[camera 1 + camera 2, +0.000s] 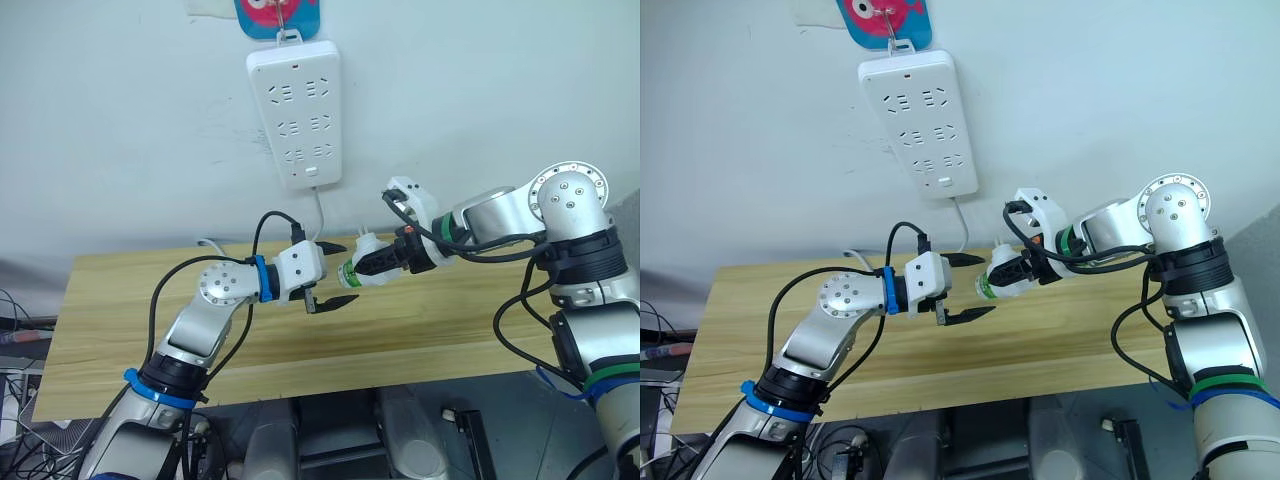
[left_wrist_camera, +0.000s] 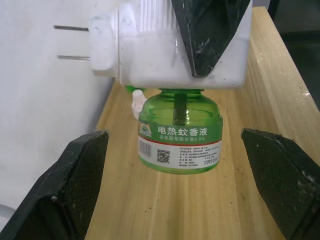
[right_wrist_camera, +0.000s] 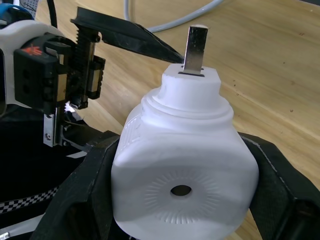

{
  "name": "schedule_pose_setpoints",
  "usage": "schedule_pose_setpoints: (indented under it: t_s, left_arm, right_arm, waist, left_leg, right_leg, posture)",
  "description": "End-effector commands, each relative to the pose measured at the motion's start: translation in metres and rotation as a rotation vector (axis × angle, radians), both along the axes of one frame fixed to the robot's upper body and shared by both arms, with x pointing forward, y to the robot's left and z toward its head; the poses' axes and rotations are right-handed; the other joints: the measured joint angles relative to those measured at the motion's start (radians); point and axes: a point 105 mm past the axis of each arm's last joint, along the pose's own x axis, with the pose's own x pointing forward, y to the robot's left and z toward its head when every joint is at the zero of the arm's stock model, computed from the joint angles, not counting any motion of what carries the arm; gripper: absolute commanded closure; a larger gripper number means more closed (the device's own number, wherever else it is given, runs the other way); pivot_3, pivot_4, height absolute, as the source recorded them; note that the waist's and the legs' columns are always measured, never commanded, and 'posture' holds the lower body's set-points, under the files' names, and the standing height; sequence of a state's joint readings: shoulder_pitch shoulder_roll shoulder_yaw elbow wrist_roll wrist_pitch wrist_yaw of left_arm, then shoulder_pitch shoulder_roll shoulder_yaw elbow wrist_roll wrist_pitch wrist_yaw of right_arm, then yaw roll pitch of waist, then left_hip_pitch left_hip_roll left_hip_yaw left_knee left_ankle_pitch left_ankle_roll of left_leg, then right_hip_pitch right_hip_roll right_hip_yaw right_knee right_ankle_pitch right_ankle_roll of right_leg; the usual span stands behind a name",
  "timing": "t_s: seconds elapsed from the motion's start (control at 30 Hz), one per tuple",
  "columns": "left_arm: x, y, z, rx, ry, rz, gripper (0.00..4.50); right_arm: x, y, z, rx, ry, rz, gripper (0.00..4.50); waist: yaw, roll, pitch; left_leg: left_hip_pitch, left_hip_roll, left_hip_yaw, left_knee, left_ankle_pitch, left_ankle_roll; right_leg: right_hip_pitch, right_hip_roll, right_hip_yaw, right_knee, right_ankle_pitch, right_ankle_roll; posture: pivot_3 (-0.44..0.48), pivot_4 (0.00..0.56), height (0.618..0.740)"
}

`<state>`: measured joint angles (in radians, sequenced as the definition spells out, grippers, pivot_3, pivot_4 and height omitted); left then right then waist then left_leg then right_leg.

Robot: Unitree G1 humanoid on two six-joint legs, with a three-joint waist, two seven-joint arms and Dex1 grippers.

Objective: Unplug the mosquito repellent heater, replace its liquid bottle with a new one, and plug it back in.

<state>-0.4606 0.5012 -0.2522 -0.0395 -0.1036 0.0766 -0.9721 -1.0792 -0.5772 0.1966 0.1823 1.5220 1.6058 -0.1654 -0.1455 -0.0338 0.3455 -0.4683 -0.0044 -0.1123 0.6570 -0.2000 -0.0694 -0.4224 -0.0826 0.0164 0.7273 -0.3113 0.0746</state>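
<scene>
The white mosquito repellent heater [image 3: 185, 165] hangs unplugged above the table, its two prongs bare, with my right gripper [image 1: 383, 262] shut on its sides. Its liquid bottle [image 2: 180, 135], green with a printed label, is still fitted into the heater. My left gripper [image 1: 337, 273] is open, and its black fingers [image 2: 65, 185] flank the bottle on both sides with wide gaps and no contact. A bit of green with a whitish knob [image 2: 136, 102] peeks from behind the bottle. I cannot tell whether it is the new one.
A long white power strip [image 1: 297, 110] hangs on the wall above the table, its cable [image 1: 322, 215] dropping behind the grippers. The wooden table [image 1: 120, 320] lies below both arms, and its front edge is near me.
</scene>
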Motion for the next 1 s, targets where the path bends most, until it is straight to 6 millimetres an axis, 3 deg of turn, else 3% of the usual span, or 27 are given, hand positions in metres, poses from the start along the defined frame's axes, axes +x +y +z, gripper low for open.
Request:
schedule_pose_setpoints:
  t_s: [0.03, 0.37, 0.47, 0.63, 1.0]
  left_arm:
    - [-0.0023, -0.0074, 0.0022, -0.002, -0.027, -0.029, 0.05]
    - [0.0016, -0.0115, -0.0009, -0.011, -0.018, -0.033, 0.05]
    - [0.0024, -0.0116, 0.0003, -0.017, -0.017, -0.031, 0.62]
    - [0.0026, -0.0138, 0.001, -0.022, -0.019, -0.034, 2.21]
    - [0.0016, -0.0166, -0.001, -0.027, -0.004, -0.049, 2.27]
  right_arm:
    - [-0.0033, 0.0035, 0.0155, 0.047, -0.03, 0.028, 1.43]
    - [-0.0043, 0.0043, 0.0171, 0.051, -0.027, 0.031, 1.43]
    - [-0.0045, 0.0043, 0.0173, 0.051, -0.027, 0.031, 1.43]
    - [-0.0049, 0.0043, 0.0173, 0.051, -0.025, 0.033, 1.43]
    - [-0.006, 0.0051, 0.0169, 0.055, -0.02, 0.035, 1.43]
  waist:
    - [0.0, 0.0, 0.0]
    - [-0.002, 0.0, 0.0]
    - [-0.002, 0.0, 0.0]
    - [-0.003, 0.0, 0.0]
    - [-0.004, 0.0, 0.0]
  left_leg:
    - [0.0, 0.0, 0.0, 0.0, 0.0, 0.0]
    - [0.0, 0.0, 0.0, 0.0, 0.0, 0.0]
    - [0.0, 0.0, 0.0, 0.0, 0.0, 0.0]
    - [0.0, 0.0, 0.0, 0.0, 0.0, 0.0]
    - [0.0, 0.0, 0.0, 0.0, 0.0, 0.0]
  right_leg:
    - [0.0, 0.0, 0.0, 0.0, 0.0, 0.0]
    - [0.0, 0.0, 0.0, 0.0, 0.0, 0.0]
    - [0.0, 0.0, 0.0, 0.0, 0.0, 0.0]
    - [0.0, 0.0, 0.0, 0.0, 0.0, 0.0]
    - [0.0, 0.0, 0.0, 0.0, 0.0, 0.0]
  posture:
    - [-0.22, 0.262, 0.73]
    - [-0.223, 0.268, 0.73]
    - [-0.224, 0.27, 0.73]
    - [-0.225, 0.271, 0.73]
    - [-0.226, 0.275, 0.73]
